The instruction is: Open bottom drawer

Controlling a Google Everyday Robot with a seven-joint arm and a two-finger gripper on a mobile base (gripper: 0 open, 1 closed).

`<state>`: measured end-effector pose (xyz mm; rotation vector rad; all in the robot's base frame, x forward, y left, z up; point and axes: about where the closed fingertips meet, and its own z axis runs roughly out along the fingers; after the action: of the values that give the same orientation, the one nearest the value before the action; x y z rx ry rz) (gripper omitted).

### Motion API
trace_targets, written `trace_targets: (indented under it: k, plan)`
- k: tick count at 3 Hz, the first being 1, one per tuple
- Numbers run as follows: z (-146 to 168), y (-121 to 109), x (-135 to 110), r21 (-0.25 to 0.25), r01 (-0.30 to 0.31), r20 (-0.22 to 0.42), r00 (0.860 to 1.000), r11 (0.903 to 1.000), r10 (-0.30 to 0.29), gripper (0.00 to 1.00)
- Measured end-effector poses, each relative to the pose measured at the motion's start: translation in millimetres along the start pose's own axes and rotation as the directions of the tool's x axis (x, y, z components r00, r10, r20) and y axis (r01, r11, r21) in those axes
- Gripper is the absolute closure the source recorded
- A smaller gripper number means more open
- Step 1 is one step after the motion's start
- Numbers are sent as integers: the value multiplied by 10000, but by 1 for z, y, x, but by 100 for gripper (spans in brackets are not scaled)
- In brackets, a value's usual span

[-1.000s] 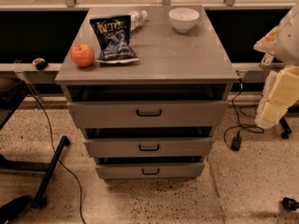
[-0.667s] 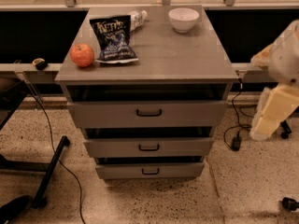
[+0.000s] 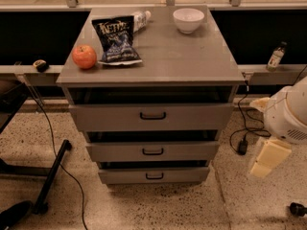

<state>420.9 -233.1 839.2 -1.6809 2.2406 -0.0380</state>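
The bottom drawer [image 3: 153, 175] is the slimmest grey front, lowest of three on the grey cabinet, with a small black bar handle [image 3: 154, 176]. Its front sits close to the cabinet, with a dark gap above it. My arm comes in from the right edge as a white joint [image 3: 289, 115]. My gripper [image 3: 263, 163] is the cream end piece hanging below that joint. It is low beside the cabinet's right side, well to the right of the bottom drawer and not touching it.
The middle drawer [image 3: 152, 151] and tall top drawer [image 3: 152, 115] sit above. On the cabinet top are an apple [image 3: 84, 56], a chip bag [image 3: 116, 40], a lying bottle [image 3: 140, 18] and a white bowl [image 3: 188, 19]. A small bottle [image 3: 276, 56] stands on the right ledge. Cables [image 3: 241, 139] and a black chair leg [image 3: 52, 176] are on the floor.
My arm and gripper have moved down and a little left along the cabinet's right side. The drawers and the things on top have not moved.
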Motion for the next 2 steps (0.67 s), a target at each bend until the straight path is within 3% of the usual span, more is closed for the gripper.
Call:
trace_targets:
  k: [1,2]
  plan:
    - [-2,3,-4,-334,274,265,9993,9991,-265,0]
    - [46,18,0,-1322,497,1323,9907,9900,-321,0]
